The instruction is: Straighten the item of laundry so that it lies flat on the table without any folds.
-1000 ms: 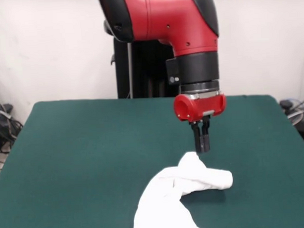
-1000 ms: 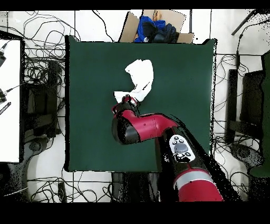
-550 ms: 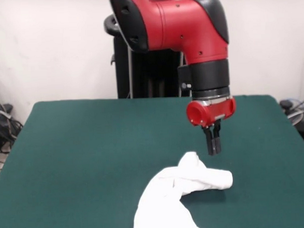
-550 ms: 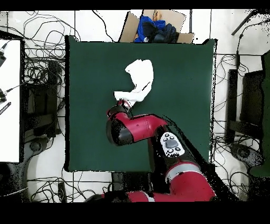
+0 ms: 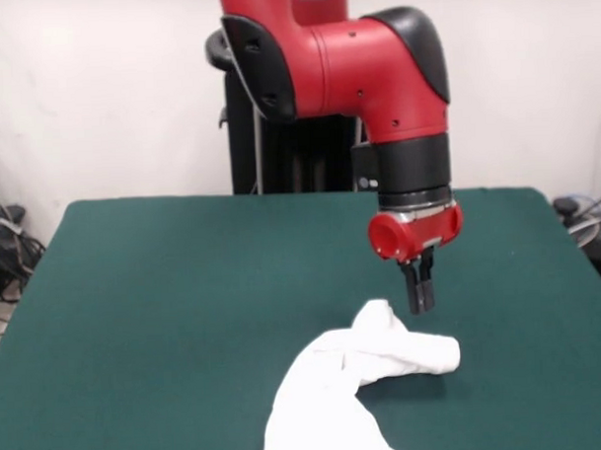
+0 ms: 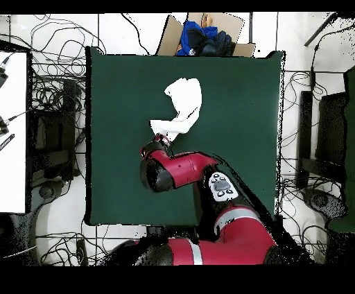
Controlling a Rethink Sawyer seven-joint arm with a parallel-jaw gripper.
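Gripper (image 5: pixel 421 302) jaws nearly together, empty, hanging just above the bunched white shirt (image 5: pixel 357 386) on the table (image 5: pixel 184 288).

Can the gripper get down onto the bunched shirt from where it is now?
Probably yes: the gripper hangs just above the shirt's near end, with nothing between them.

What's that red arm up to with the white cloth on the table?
A red robot arm is meant to spread out a small white shirt until it lies flat on the green table. Right now the shirt is a crumpled, folded bundle near one edge of the table. The gripper hangs just above the bundle's end, fingers closed and holding nothing, so no straightening shows yet.
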